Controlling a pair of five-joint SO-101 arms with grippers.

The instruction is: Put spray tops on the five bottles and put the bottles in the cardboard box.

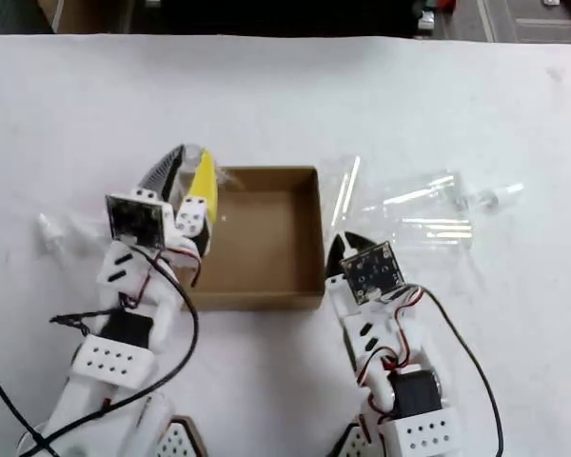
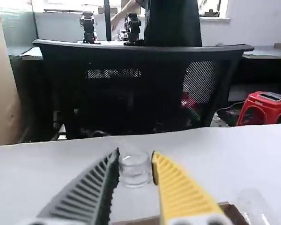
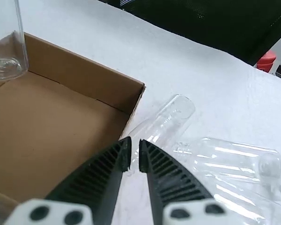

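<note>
Left gripper (image 2: 135,154) clamps clear bottle (image 2: 135,171) near its top end, bottle hanging upright over far-left corner of cardboard box (image 1: 266,298). Right gripper (image 3: 133,151) nearly closed, empty, beside box's right wall. Loose bottles (image 1: 428,217) lie right of box. Bottle probably light, thin-walled and slick: grip neck, squeeze gently.

One box (image 1: 266,238), at least three bottles (image 3: 168,117)

we find room inside the cardboard box (image 1: 257,297), loose bottles (image 1: 428,228) crowding the worktop (image 1: 285,105) on its right, left pincer (image 1: 192,157) at its far left corner
</note>
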